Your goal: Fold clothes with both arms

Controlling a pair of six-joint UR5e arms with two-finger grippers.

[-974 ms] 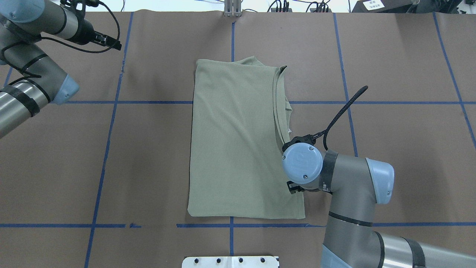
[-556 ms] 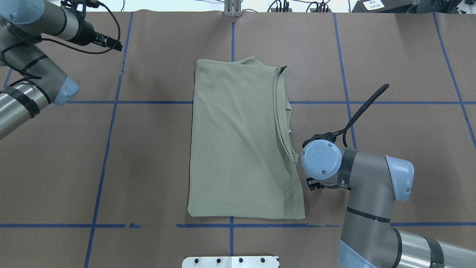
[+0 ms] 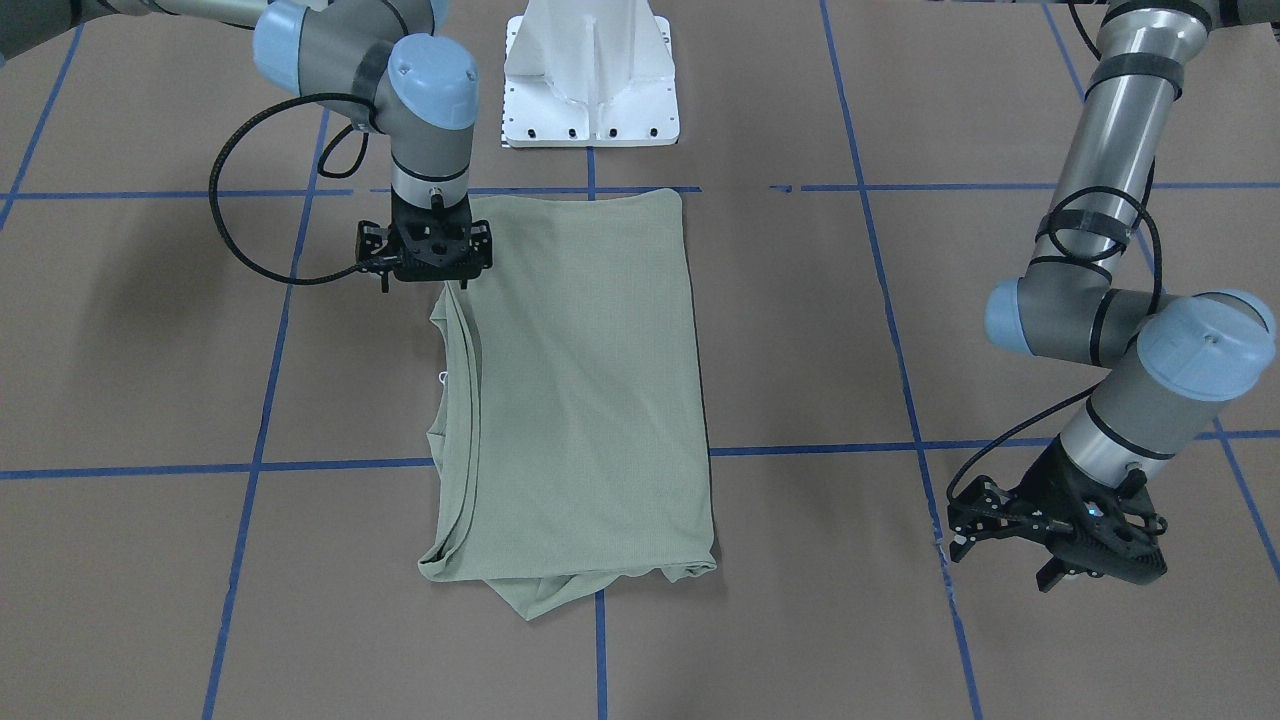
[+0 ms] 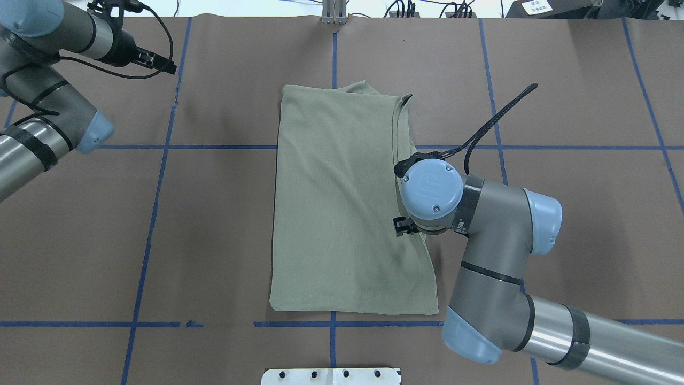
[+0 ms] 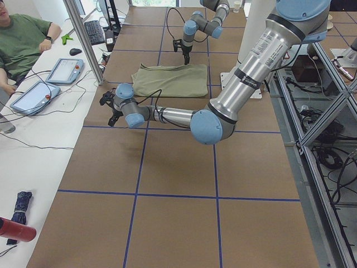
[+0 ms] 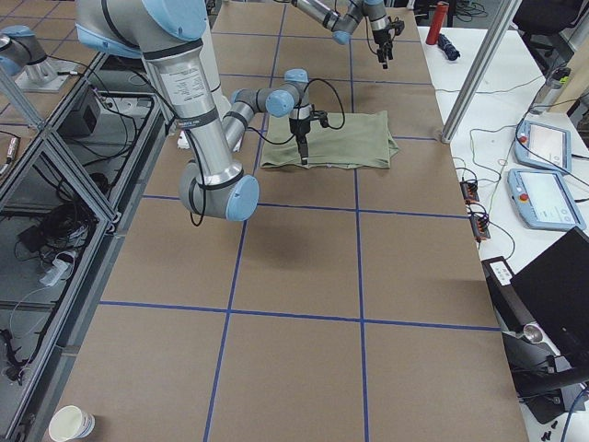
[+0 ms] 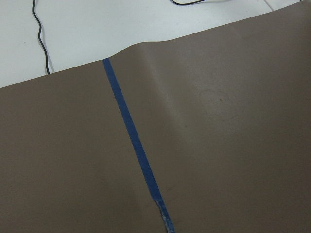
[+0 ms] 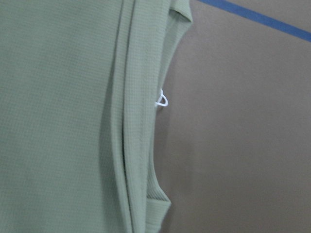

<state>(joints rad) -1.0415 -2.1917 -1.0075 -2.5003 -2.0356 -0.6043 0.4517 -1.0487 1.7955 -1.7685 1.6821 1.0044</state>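
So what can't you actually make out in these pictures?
Right tool: the overhead view hides it under the blue wrist cap; from the front it is dark but can be seen to be open.
Left tool: small and dark from the front; its own camera shows only table paper, blue tape, a white surface and black cables.
Shirt sleeves: folded under the top layer everywhere.
Person: cut off by the left side view's edge.

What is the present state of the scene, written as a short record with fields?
shirt: sage-green, folded to a rectangle, lying flat on the table
tag loop: white, sticking out at the collar edge
right gripper: at the collar-side edge of the shirt; open, contact unclear
left gripper: far from the shirt, over bare table, holding nothing
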